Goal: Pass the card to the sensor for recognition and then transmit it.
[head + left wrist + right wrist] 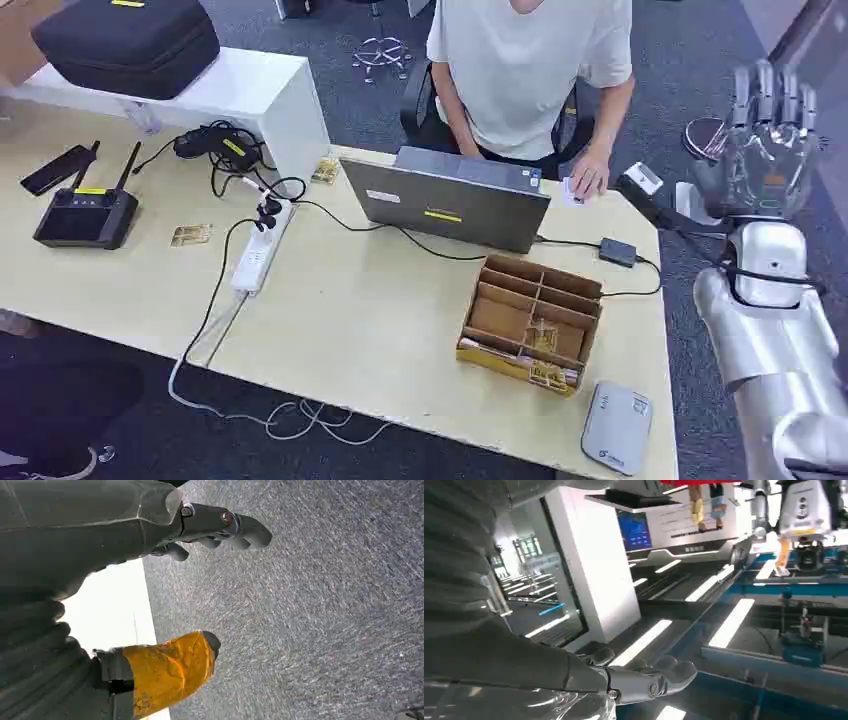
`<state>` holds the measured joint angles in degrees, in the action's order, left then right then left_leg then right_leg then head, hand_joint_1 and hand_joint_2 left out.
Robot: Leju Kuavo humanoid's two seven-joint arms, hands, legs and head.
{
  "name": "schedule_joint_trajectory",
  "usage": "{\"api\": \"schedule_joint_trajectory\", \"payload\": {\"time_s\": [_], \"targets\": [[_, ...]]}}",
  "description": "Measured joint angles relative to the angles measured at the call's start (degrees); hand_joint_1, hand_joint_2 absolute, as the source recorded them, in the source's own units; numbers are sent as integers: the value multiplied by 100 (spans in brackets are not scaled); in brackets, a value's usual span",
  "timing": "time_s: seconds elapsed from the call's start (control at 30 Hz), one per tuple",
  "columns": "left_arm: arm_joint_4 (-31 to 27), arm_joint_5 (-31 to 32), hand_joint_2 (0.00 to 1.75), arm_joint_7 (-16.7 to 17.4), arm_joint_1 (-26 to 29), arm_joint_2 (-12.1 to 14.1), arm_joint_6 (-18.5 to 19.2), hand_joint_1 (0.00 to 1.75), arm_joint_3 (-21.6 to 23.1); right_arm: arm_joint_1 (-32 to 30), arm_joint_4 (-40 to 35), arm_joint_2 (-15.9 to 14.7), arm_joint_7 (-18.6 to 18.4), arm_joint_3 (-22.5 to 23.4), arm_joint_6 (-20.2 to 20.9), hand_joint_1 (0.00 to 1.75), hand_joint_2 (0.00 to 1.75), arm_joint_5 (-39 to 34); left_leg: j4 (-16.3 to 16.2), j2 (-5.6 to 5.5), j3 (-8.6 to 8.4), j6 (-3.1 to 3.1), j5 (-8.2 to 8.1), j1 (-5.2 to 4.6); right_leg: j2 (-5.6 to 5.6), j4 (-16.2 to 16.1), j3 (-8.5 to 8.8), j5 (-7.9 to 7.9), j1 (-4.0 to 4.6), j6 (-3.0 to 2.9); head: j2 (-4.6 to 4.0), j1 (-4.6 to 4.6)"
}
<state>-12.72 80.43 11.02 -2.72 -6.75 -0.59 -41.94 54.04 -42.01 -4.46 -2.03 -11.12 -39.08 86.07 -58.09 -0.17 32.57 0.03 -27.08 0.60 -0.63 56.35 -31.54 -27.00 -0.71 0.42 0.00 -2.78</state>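
Pickup not yet begun: the silver right hand point(765, 140) is raised at far right, fingers point(770, 95) released and empty. The small white card point(572, 191) lies under a person's hand point(589, 178) on the far bench point(360, 320); next, reach left to it. The left hand point(165, 605) hangs over the floor, fingers released.

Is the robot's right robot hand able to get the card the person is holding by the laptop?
Probably yes: the right robot hand is raised, empty, near the card, nothing between.
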Motion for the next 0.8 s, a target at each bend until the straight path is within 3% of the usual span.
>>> {"api": "schedule_joint_trajectory", "payload": {"time_s": [0.2,0.47,0.67,0.8], "targets": [[0,37,175,-50,-5,2,-55,0,2,179,114,261,-103,-320,0,0,175,-17,0,-5,1,-1,1,0,-4,1,-1,0,0,0,0,0],[0,52,175,-66,-4,4,-138,0,2,190,160,324,-112,-420,0,0,175,-42,-5,-4,3,-1,1,0,-2,0,-1,1,-1,-1,0,0],[0,251,175,-581,-3,31,-759,0,33,192,280,326,-11,-584,63,0,175,-358,-5,-3,3,-1,1,1,-2,1,-3,1,0,-1,-2,0],[0,321,175,-702,-2,31,-857,0,103,183,448,331,135,-634,460,0,175,-658,-5,-4,2,-1,1,1,-1,2,-3,2,0,-3,0,0]]}}
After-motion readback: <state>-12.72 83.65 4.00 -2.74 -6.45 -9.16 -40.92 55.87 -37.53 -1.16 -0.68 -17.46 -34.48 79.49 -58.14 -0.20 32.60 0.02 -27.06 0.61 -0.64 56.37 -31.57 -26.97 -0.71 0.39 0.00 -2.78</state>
